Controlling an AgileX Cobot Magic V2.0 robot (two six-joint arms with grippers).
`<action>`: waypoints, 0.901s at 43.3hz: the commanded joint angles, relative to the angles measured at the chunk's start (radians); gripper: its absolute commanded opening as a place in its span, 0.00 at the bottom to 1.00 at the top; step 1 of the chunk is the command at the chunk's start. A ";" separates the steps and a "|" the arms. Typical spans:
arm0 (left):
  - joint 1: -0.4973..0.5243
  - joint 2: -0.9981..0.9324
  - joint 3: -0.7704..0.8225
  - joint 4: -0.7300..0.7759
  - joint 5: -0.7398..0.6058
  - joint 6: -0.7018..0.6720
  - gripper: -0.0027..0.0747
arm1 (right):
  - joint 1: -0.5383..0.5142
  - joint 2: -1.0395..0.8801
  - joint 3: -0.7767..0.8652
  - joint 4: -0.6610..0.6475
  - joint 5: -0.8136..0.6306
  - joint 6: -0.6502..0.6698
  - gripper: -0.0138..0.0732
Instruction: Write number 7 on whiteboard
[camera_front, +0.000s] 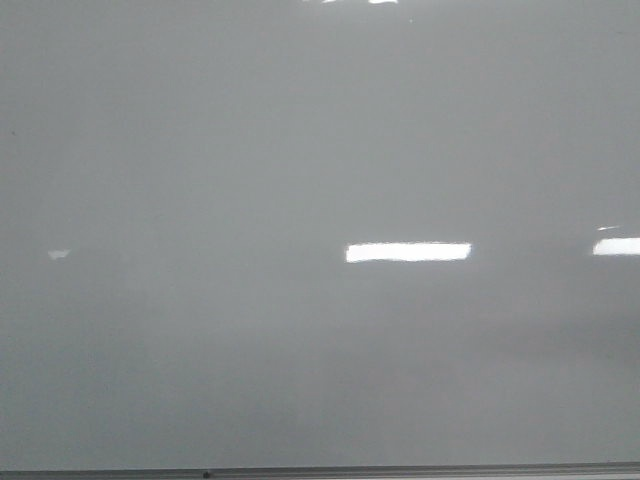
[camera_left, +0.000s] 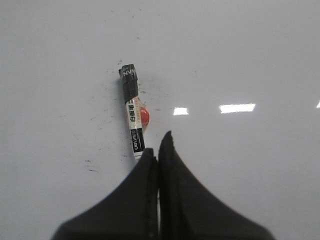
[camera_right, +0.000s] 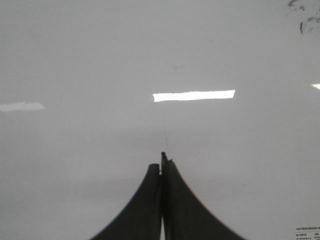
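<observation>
The whiteboard (camera_front: 300, 150) fills the front view, pale grey and glossy, with no number 7 and no gripper showing on it. In the left wrist view my left gripper (camera_left: 158, 149) is shut, its fingers pressed together. A white marker with a black cap (camera_left: 132, 112) lies on the board just beyond the fingertips, its near end hidden behind one finger, and a small red round thing (camera_left: 144, 116) lies against it. My right gripper (camera_right: 162, 160) is shut over bare board. A faint thin line (camera_right: 165, 132) runs ahead of its tips; I cannot tell whether it belongs to a 7.
A thin grey metal edge (camera_front: 320, 470) bounds the board at the front. Bright light reflections (camera_front: 408, 252) lie across the surface. Dark ink specks (camera_left: 92, 165) dot the board around the marker; black smudges (camera_right: 304, 20) and a small printed label (camera_right: 307, 232) show in the right wrist view.
</observation>
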 joint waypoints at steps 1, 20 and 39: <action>-0.003 -0.014 0.003 -0.008 -0.095 -0.009 0.01 | -0.001 -0.007 -0.003 -0.007 -0.083 -0.008 0.08; -0.003 -0.012 -0.061 -0.083 -0.311 -0.009 0.01 | -0.001 -0.007 -0.129 0.000 -0.046 -0.002 0.08; -0.003 0.396 -0.448 -0.016 0.012 -0.009 0.01 | -0.002 0.343 -0.509 0.001 0.174 -0.002 0.08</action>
